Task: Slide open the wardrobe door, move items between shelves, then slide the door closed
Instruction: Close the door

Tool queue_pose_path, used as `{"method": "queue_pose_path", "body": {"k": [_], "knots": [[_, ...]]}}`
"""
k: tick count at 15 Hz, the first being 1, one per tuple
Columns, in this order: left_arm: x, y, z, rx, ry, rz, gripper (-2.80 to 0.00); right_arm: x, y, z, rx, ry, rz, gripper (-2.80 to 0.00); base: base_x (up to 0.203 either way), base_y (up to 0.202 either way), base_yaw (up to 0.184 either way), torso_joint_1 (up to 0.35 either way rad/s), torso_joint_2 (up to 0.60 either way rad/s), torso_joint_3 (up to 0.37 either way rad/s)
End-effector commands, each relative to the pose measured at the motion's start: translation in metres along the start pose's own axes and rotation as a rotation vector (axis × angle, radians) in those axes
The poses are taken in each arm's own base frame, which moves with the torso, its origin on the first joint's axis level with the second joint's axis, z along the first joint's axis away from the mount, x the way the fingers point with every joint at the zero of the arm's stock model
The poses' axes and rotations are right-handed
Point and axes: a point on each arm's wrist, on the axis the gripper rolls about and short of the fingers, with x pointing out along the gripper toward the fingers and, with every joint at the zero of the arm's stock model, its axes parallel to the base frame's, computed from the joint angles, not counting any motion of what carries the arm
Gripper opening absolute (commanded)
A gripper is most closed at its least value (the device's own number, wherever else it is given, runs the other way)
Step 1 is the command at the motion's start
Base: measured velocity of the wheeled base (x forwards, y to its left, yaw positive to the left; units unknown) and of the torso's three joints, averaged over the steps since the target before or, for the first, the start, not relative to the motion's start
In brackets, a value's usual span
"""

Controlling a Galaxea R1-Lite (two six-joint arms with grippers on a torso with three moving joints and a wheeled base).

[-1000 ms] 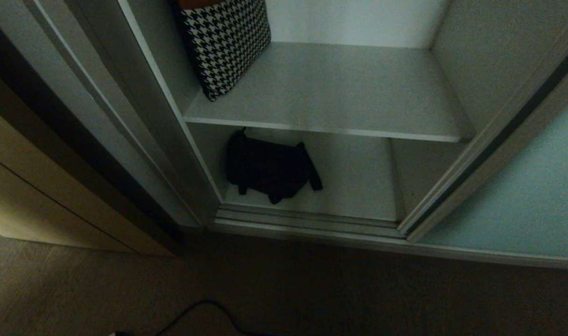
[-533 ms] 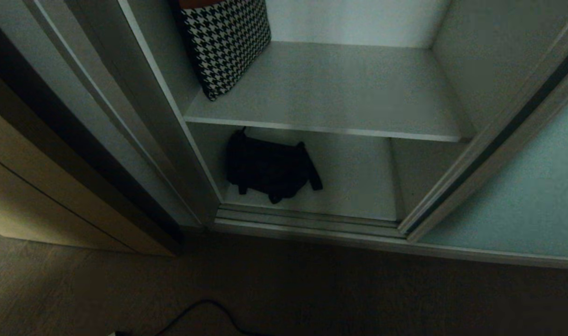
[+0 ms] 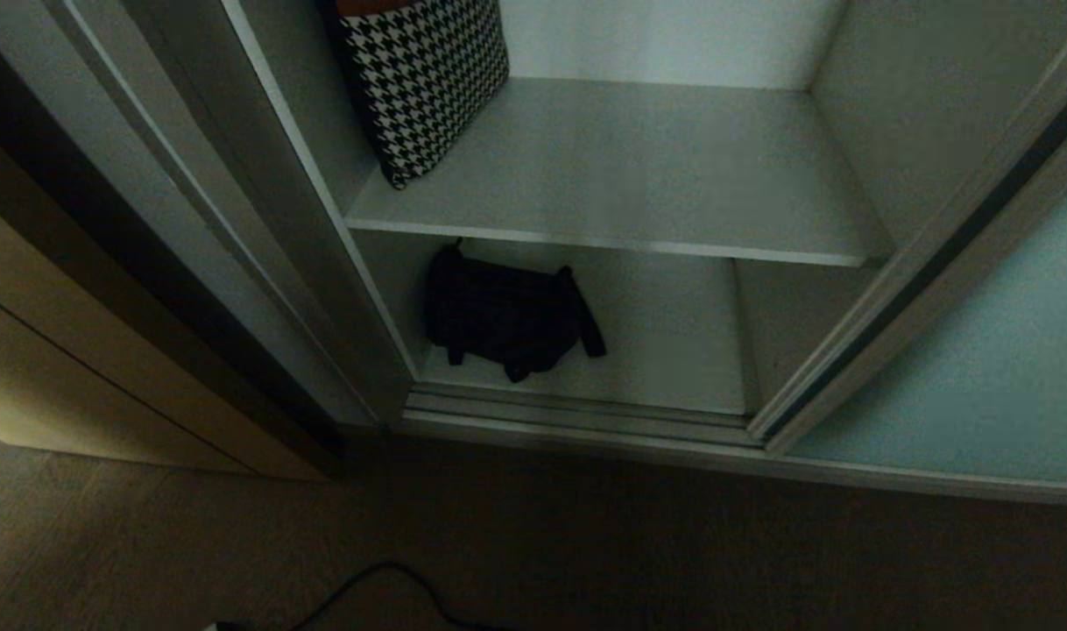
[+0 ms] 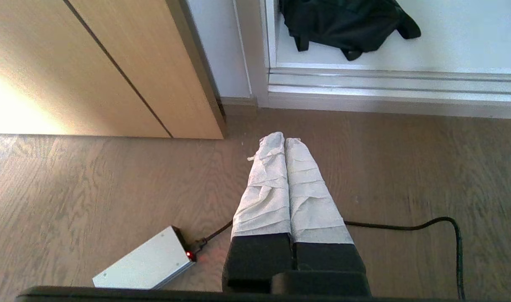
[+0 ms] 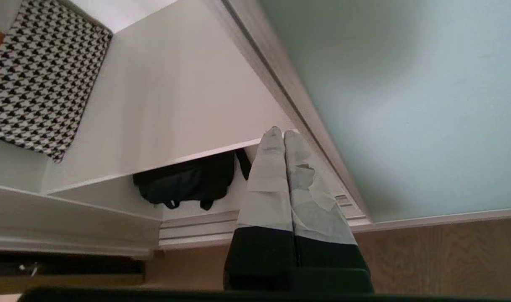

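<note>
Pointing toward the open wardrobe bay, right gripper point(image 5: 279, 135) with taped fingers pressed together, nothing between them, raised in front of the opening beside the metal frame of the sliding wardrobe door point(image 5: 406, 105). Probably lined up there for a reach into the bay, since both items lie just beyond it and the fingers would have to part first.

Parked low over the wooden floor point(image 4: 92, 188), left gripper point(image 4: 285, 140) likewise closed and empty, aimed at the ridged silver floor track point(image 4: 385, 82); near it a small silver box point(image 4: 144, 266) with a red light and a black cable point(image 4: 427, 224) trailing across the boards. Neither gripper visible in the head view.

Slid aside to the right, frosted blue-green door pane point(image 3: 980, 377), leaving the bay open. Inside, upper shelf point(image 3: 656, 175) mostly bare, with only the houndstooth cloth piece point(image 3: 424, 79) propped in the left rear corner against the side wall. Below, on the bottom shelf point(image 3: 674, 342), crumpled black fabric bundle point(image 3: 503, 315) with straps dangling, lying left of centre and close to the front edge, within easy reach. Judged by that layout: opening done, transfer between shelves not begun, black bundle the likely first pick. To the left, outside the wardrobe, beige wooden cabinet front point(image 3: 78, 377).
</note>
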Motion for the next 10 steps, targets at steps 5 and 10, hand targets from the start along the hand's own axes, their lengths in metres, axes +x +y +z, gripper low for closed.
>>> {"method": "queue_pose_path", "body": {"k": [5, 10], "knots": [[0.000, 0.000, 0.000, 0.001, 0.002, 0.000, -2.80, 0.017, -0.008, 0.004, -0.008, -0.015, 0.016, -2.80, 0.000, 0.000, 0.000, 0.000, 0.00, 0.000], [0.000, 0.000, 0.000, 0.001, 0.002, 0.000, -2.80, 0.031, -0.015, -0.001, -0.003, 0.008, 0.017, -2.80, 0.000, 0.000, 0.000, 0.000, 0.00, 0.000]]}}
